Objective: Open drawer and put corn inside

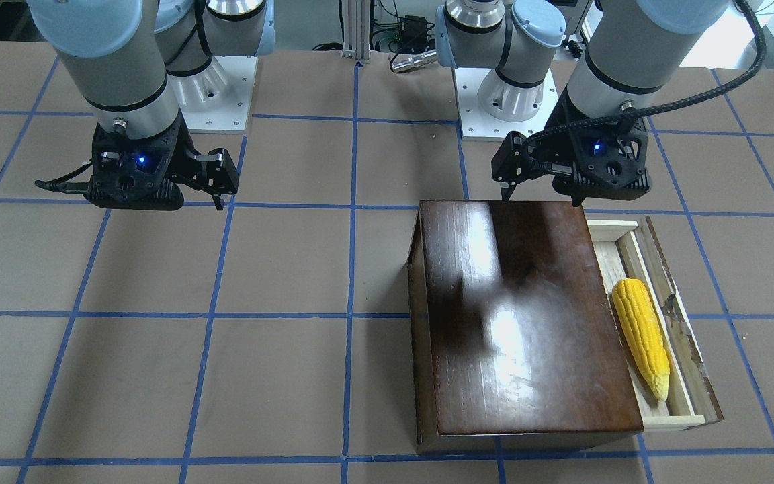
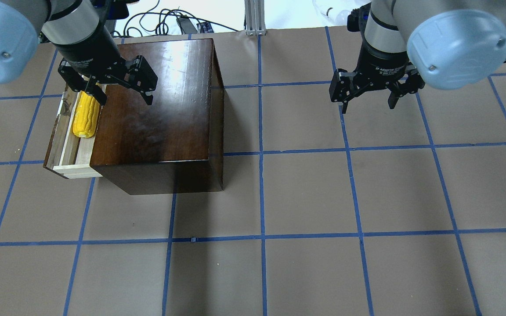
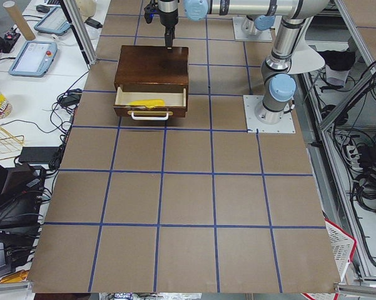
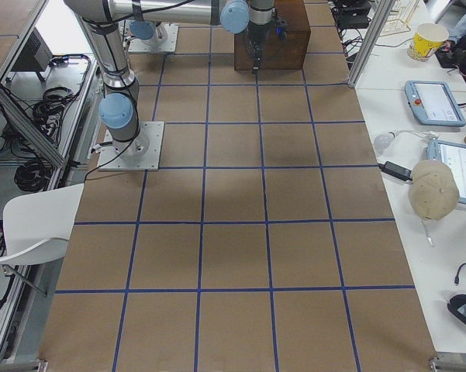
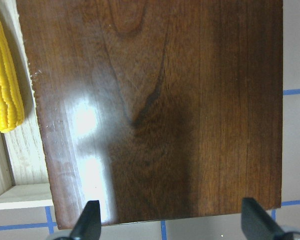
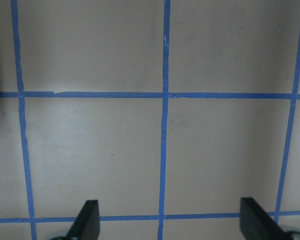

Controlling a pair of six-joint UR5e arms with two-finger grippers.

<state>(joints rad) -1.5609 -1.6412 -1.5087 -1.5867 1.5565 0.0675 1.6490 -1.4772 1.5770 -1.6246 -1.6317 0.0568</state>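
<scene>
Judging the task all but done, with the corn (image 1: 642, 336) lying lengthwise in the drawer (image 1: 674, 421) pulled out of the box (image 1: 521, 316), lift the empty, wide-open left gripper (image 1: 540, 196) straight up from above the box top, leaving the equally open right gripper (image 2: 367, 105) well apart from the box.

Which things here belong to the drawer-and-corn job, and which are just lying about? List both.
Job: drawer, pulled open; corn, lying inside it; wooden box; left gripper, open above the box.
Lying about: paper cup; cap; tablet; white chair.
</scene>
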